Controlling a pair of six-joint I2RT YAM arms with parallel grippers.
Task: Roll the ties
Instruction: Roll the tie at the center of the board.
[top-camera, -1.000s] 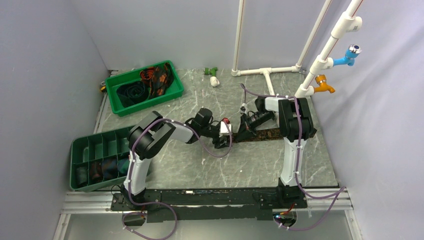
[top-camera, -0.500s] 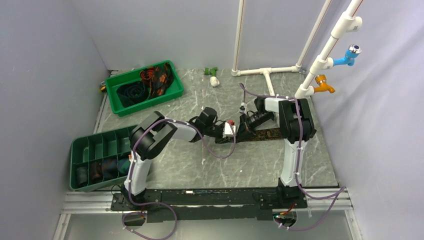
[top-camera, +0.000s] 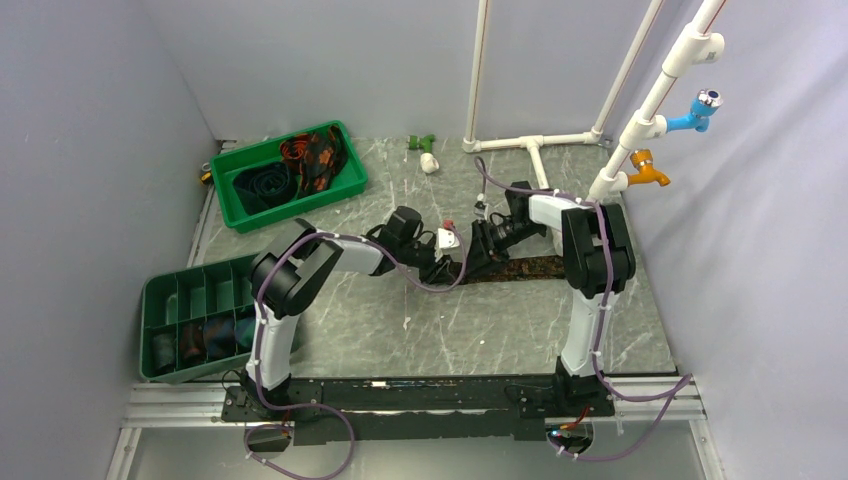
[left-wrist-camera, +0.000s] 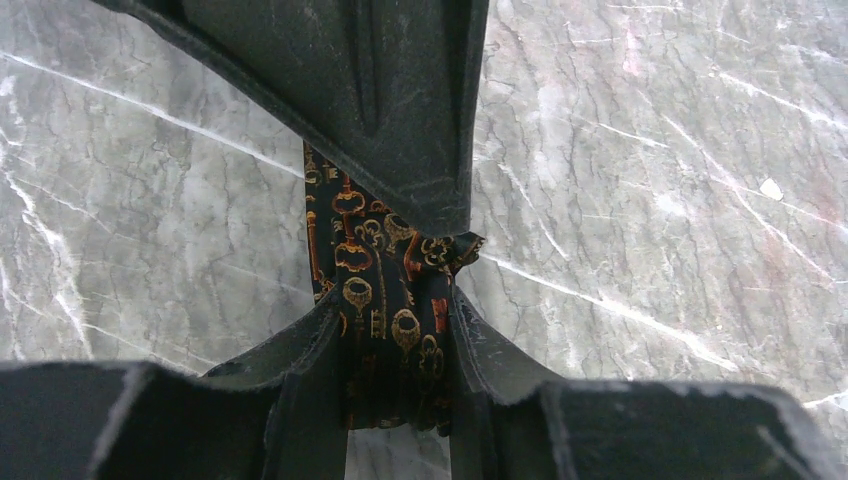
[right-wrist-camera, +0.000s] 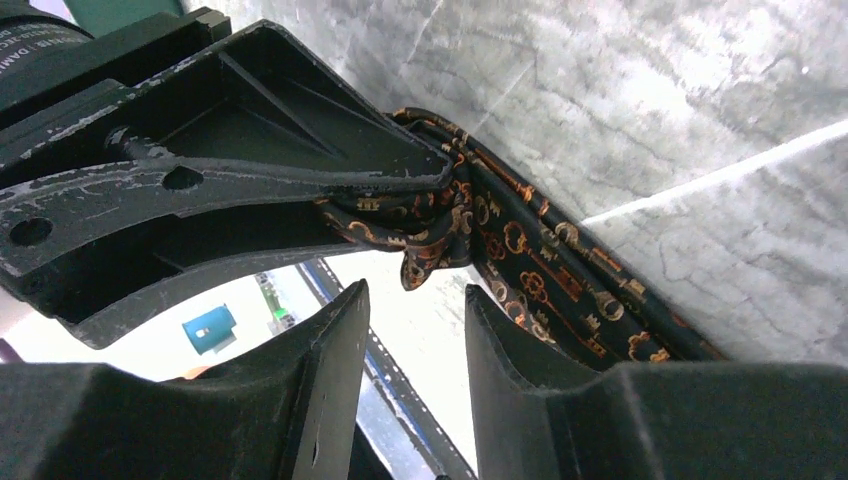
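A dark brown tie with an orange key print lies stretched to the right on the marble table. My left gripper is shut on its left end. In the left wrist view the cloth sits pinched between the fingers of the left gripper. My right gripper is right next to it, over the same end. In the right wrist view the right gripper is open with nothing between its fingers, and the tie's folded tip hangs just beyond them.
A green tray at the back left holds loose ties. A green compartment tray at the left edge holds rolled ties. White pipes and a green-white fitting stand at the back.
The right gripper has opened and risen a little, and the left gripper has closed on the tie's left end. The rest of the tie stays on the table.
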